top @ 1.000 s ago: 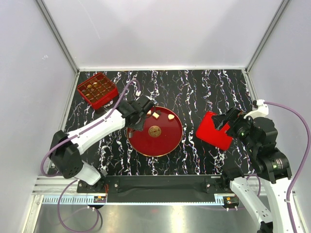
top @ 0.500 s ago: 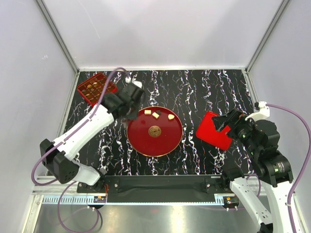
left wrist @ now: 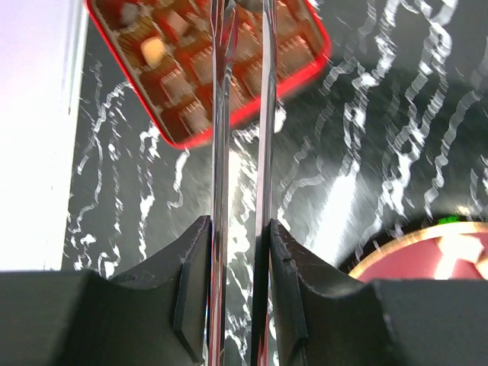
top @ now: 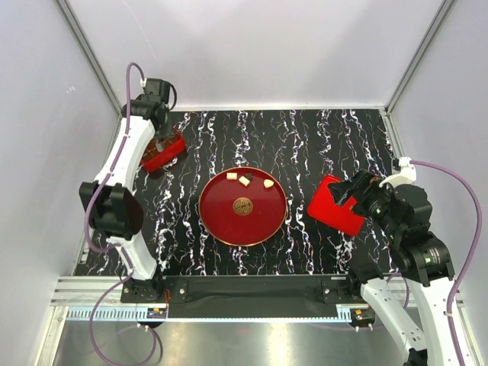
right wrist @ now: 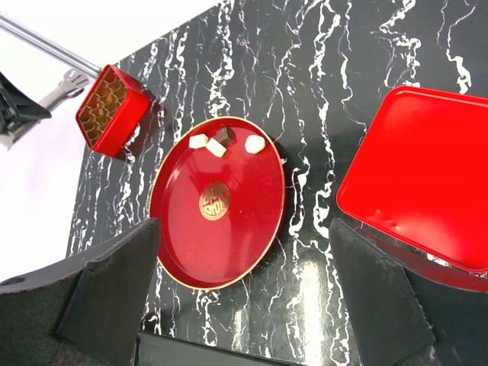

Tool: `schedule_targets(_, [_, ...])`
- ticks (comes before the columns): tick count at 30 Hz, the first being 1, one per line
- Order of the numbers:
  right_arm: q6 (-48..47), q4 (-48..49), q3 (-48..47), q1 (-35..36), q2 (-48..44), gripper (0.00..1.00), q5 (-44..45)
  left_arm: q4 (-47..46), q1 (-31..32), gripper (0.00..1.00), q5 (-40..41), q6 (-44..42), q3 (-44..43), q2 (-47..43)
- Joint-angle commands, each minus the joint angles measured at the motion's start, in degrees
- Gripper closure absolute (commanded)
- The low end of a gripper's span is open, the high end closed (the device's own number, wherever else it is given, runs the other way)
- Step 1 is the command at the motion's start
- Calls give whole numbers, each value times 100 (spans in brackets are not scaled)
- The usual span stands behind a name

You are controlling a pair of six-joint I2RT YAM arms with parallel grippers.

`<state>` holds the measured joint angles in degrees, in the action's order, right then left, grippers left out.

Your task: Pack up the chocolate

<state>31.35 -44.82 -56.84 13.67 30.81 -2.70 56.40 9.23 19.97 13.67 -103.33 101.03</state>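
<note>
The left fingers (left wrist: 245, 15), long, thin and nearly together, hung over the box (left wrist: 305, 57) at the surface's (top: 320, 145) far-left corner. Whether their tips pinched a piece could not be told. Some chocolate (left wrist: 153, 50) sat in the box directly beneath. More lay on the plate's (top: 229, 225) far edge, off to their right. The right fingers (right wrist: 244, 305) stood spread, empty.

Top external: fixed high behind the arm bases, facing down, whole worktop (top: 328, 137) in frame.
Left wrist: close and low at the far-left corner, sighting along the left hand (left wrist: 244, 11) onto the red box (left wrist: 198, 69).
Right wrist: higher, at the right edge, facing down and leftward.
Shared by all three: box and red plate (right wrist: 217, 221).
</note>
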Motion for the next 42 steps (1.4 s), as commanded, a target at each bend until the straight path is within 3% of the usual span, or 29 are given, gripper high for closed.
schedule_targets(1, [-42,298,41,4,127,0,-64,-147,-237,66,-142,-189,-643,345])
schedule_targets(9, [-164,386,164,4,171,0,68,-121,-589,66,-116,-304,-1128,935])
schedule_targets(19, [-235,535,226,4,347,0,77,-182,-756,64,-134,-321,-1093,1278])
schedule_targets(27, [-261,509,235,-5,321,0,112,-244,-756,58,-63,-392,-1084,1366])
schedule_targets(37, [-209,369,112,4,215,0,147,-42,-739,55,-317,-383,-1304,1086])
schedule_targets(42, [-138,246,24,4,119,0,138,-32,-353,55,-642,-365,-709,227])
